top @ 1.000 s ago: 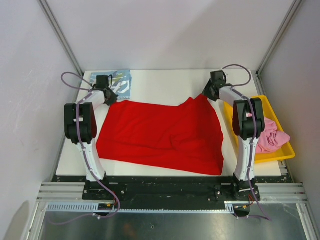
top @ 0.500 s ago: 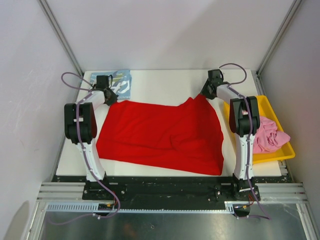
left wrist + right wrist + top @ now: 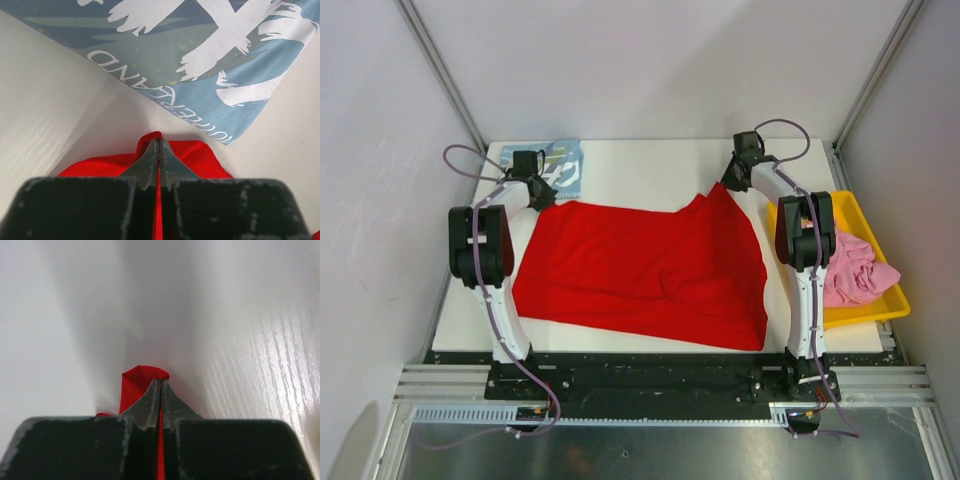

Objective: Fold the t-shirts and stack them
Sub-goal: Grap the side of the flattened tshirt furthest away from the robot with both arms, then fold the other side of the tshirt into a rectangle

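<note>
The red t-shirt (image 3: 640, 268) lies spread over the middle of the white table, plain side up. At its far left corner my left gripper (image 3: 542, 197) is shut on a pinch of the red cloth (image 3: 200, 155). My right gripper (image 3: 730, 183) is shut on the far right corner, where a fold of red cloth (image 3: 137, 382) shows past the fingertips. The blue t-shirt (image 3: 560, 165) with white letters lies folded at the far left, just beyond the left gripper (image 3: 159, 145). The pink t-shirt (image 3: 860, 270) lies crumpled in the yellow tray.
The yellow tray (image 3: 880, 312) sits along the table's right edge, beside the right arm. White walls and metal frame posts close in the table on the left, right and far sides.
The right gripper has moved a little further back and left onto the red t-shirt's far right corner and closed on it. The left gripper has stayed shut on its corner.
</note>
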